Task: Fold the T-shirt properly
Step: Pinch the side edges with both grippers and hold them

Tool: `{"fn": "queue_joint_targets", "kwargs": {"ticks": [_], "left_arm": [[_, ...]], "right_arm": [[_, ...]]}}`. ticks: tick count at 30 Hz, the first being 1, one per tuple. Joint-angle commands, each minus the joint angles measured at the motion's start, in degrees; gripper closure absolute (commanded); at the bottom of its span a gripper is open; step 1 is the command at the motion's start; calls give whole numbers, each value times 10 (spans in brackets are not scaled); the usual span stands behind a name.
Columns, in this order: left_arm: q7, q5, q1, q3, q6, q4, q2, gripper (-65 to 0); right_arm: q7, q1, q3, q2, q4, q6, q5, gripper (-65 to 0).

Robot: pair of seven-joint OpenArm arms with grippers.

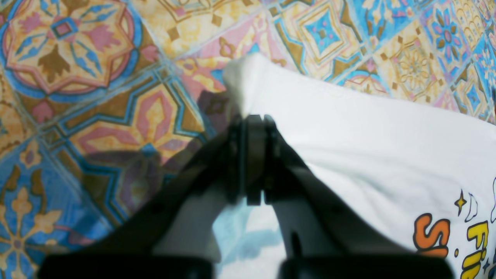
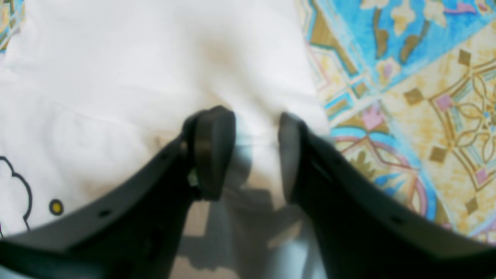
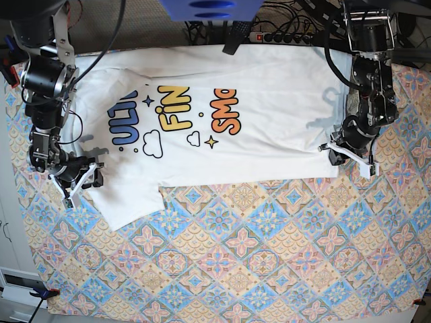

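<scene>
T-shirt (image 3: 222,141) lies print side up on the patterned surface (image 3: 256,269), spread sideways across the upper half in base view, "ULTRA", "FiNE", "SMOL" lettering readable rotated. Left tool (image 1: 255,116) sits at the shirt's edge on the base view's right side, jaws clamped together on a pinch of white fabric; a small corner of cloth sticks up just past the tips. Orange and yellow lettering shows at the lower right of the left wrist view. Right tool (image 2: 255,151) is at the opposite end, over the sleeve, jaws spread apart with white fabric lying between the pads (image 2: 211,155), not clamped. Cloud outline and a yellow dot are visible to the left of it. Side edge runs roughly straight between the two arms; sleeve near right tool flares out lower-left.
</scene>
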Motion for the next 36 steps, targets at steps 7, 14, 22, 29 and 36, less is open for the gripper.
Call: {"fn": "queue_joint_targets", "kwargs": {"ticks": [7, 14, 22, 29, 36], "left_arm": [[-11, -4, -6, -3, -3, 12, -10, -4], [-11, -7, -6, -3, -3, 12, -10, -4], [-12, -7, -6, -3, -4, 12, -10, -3], [-13, -8, -6, -3, -4, 12, -10, -3], [-13, -8, -6, -3, -4, 12, -10, -3]], "right_arm": [[10, 14, 86, 17, 36, 3, 3, -221], [13, 14, 84, 29, 32, 3, 1, -222], [13, 9, 40, 28, 31, 3, 1, -222], [20, 9, 19, 26, 4, 3, 1, -222], [96, 11, 16, 29, -64, 3, 1, -222]]}}
